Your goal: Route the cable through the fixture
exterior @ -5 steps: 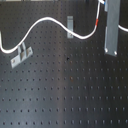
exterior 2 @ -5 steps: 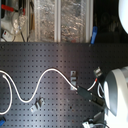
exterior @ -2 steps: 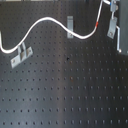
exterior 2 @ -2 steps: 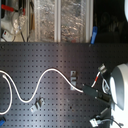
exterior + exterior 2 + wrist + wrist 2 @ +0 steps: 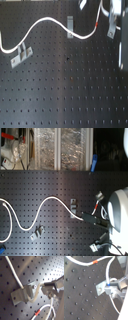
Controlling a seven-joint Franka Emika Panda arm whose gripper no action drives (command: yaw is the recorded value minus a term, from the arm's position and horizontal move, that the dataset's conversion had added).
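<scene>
The cable (image 5: 45,21) is being seen winding in white curves across the perforated bench (image 5: 65,95) in the first exterior view, its red band (image 5: 96,23) lying toward two o'clock, past the metal fixture (image 5: 70,24) at twelve o'clock. In the first wrist view, the cable (image 5: 15,277) is being carried through the grey fixture (image 5: 25,293), and the pincer (image 5: 50,289) is being held clamped on the cable just beside that fixture.
</scene>
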